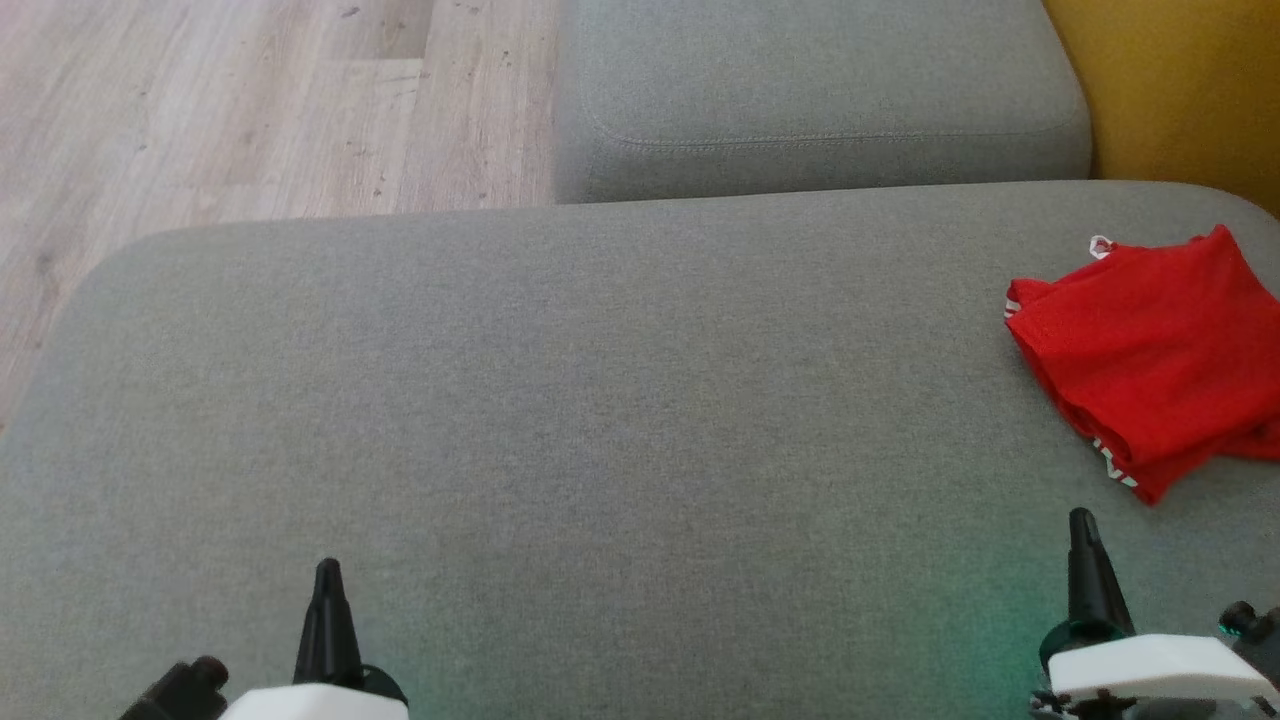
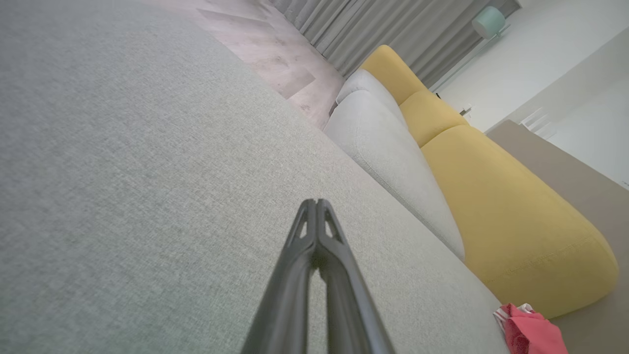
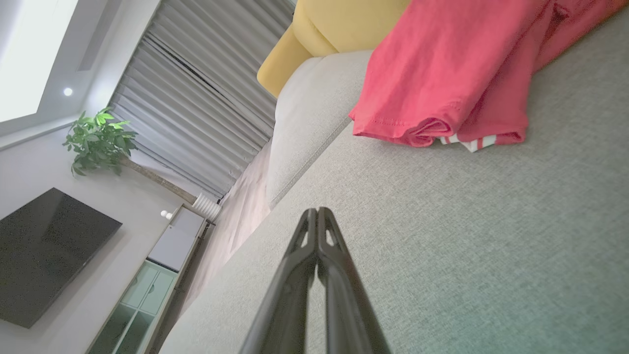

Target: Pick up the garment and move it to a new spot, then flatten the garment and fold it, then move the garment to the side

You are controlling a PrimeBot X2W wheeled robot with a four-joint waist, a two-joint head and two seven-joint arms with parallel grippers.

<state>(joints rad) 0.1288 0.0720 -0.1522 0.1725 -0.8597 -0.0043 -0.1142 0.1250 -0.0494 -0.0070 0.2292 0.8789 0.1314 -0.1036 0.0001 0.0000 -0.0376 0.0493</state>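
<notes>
One garment (image 1: 1150,350), red with a strip of white-and-red trim at its hem, lay on the big grey seat (image 1: 560,400), far over on the robot's right and running off the right edge of the head view. It was ahead of the right claw (image 1: 1082,525) and slightly to that claw's right, near it but not touching. The left claw (image 1: 327,575) stood well apart from it, with almost the whole bare width of the seat between them. By that measure the right arm was clearly the nearer, and a short reach forward and a little outward looked enough to bring its fingers onto the cloth.

The bundle's long axis seemed to run on a slant, from the trimmed corner nearest the right claw up and away toward the yellow cushion (image 1: 1180,90). With part of it cropped, this was only a fair guess. In the right wrist view its near edge showed as a rolled, doubled fold facing the fingers.

Two claws were counted, both pinched fully shut, tips together, holding nothing and poised just above the fabric of the seat. Two grey cushions were in the head view, the big seat and a smaller grey cushion (image 1: 820,90) beyond it, along with one strip of wooden floor (image 1: 250,110).
</notes>
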